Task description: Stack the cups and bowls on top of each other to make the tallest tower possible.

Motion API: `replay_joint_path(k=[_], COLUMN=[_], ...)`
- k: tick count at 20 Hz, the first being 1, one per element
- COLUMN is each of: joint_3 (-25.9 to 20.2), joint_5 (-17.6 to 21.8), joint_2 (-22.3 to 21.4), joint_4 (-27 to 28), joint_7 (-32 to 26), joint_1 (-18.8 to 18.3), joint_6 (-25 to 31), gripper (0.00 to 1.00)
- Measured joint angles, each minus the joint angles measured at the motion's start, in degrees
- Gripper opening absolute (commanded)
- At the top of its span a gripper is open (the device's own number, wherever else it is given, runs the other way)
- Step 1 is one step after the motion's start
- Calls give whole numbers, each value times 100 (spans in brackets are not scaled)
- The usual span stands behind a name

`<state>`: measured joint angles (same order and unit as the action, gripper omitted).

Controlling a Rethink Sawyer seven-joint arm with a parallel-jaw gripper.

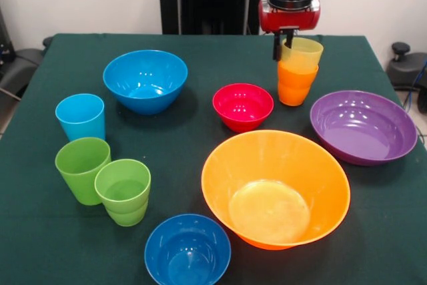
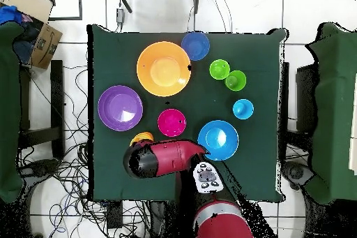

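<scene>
- I saw the tower (image 1: 297,75) had only just begun: a glossy yellow plastic cup (image 1: 302,53) sat inside a glossy orange plastic cup (image 1: 295,85), at the far side of the green table (image 1: 200,131), just behind and to the right of the small red plastic bowl (image 1: 243,105).
- My gripper (image 1: 285,46) was right at the yellow cup's rim, one dark finger down at its left edge. I could not tell if it held the cup or had let go.
- From above, the red and black arm (image 2: 164,158) hid most of the stack; only a bit of orange peeked out beside it.
- Everything else was left to stack, I judged.
- Left of the red bowl stood the round blue plastic bowl (image 1: 145,80), and further left the light blue plastic cup (image 1: 81,117).
- Nearer the camera than that cup were two lime green plastic cups (image 1: 103,179), side by side; the right one looked stepped.
- In front of the red bowl sat the big orange plastic bowl (image 1: 275,187), with a second, darker blue bowl (image 1: 187,250) to its left.
- Right of the red bowl lay the wide shallow purple plastic bowl (image 1: 363,126).
- The red bowl and purple bowl sat close to the tower, so I thought my arm could bump them.
</scene>
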<state>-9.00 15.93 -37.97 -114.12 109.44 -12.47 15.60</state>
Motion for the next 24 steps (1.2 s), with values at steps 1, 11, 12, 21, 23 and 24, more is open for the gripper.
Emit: replay_joint_path(k=[1,11,12,21,23,24], joint_3=[0,0,0,0,0,0], joint_5=[-1,-1,-1,0,0,0], joint_2=[0,0,0,-1,-6,-9], joint_4=[2,16,20,50,49,49], joint_7=[0,0,0,0,0,0], joint_1=[0,0,0,0,-2,-3], joint_6=[0,0,0,0,0,0], gripper=[0,100,100,100,100,100])
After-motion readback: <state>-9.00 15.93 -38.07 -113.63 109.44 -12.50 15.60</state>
